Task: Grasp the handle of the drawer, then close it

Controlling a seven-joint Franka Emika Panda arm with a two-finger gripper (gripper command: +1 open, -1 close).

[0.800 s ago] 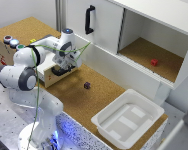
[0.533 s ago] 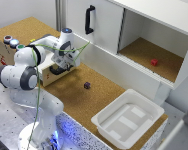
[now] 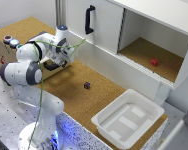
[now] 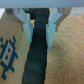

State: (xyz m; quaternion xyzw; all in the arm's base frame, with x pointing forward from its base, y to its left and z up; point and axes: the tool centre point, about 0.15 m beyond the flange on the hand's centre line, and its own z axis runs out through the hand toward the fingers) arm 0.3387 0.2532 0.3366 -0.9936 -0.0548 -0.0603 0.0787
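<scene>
In the exterior view my gripper (image 3: 57, 62) is down at the front of the light wooden box (image 3: 3, 50) with coloured round buttons (image 3: 11, 41), on the exterior view's left. The arm hides most of the drawer there. In the wrist view the two fingers (image 4: 25, 22) stand close against both sides of a dark strip, the handle (image 4: 37, 52). My gripper (image 4: 39, 25) is shut on it. The drawer's cream front (image 4: 11, 50), with a blue pattern, lies beside the strip.
A big white cabinet with a tall black bar handle (image 3: 89, 20) stands behind, and a red cube (image 3: 154, 62) sits in its cork-lined compartment. A small dark cube (image 3: 87, 85) lies on the cork table. A white plastic tub (image 3: 126, 120) sits at the near edge.
</scene>
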